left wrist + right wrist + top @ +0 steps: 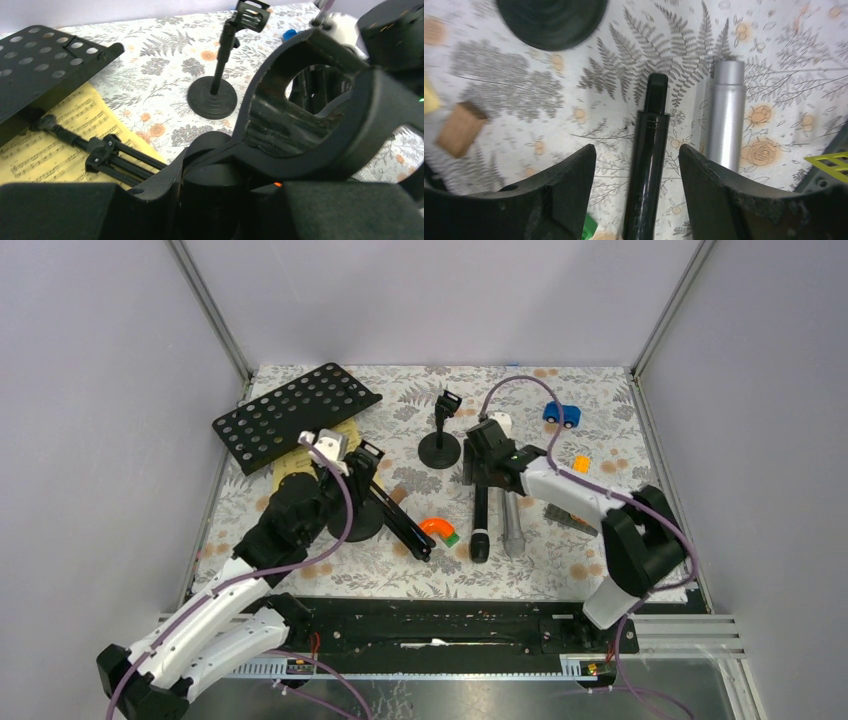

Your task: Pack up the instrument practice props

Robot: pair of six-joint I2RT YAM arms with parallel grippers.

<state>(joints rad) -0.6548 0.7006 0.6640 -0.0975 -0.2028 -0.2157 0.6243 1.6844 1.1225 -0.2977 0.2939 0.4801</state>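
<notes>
We had the right claw open, straddling the black mic; it looked slick and stiff, so mid-barrel seemed best.

The right gripper is seen from above, its two dark fingers held apart. Between them a black microphone is straddled, with a gap left on either side, its handle end pointed to the far side. Just to its right a silver microphone is laid parallel on the fern-and-flower tablecloth. At the far left, part of a black round base is shown. A small brown block is seen well to the left. A green scrap is glimpsed beside the left finger.
</notes>
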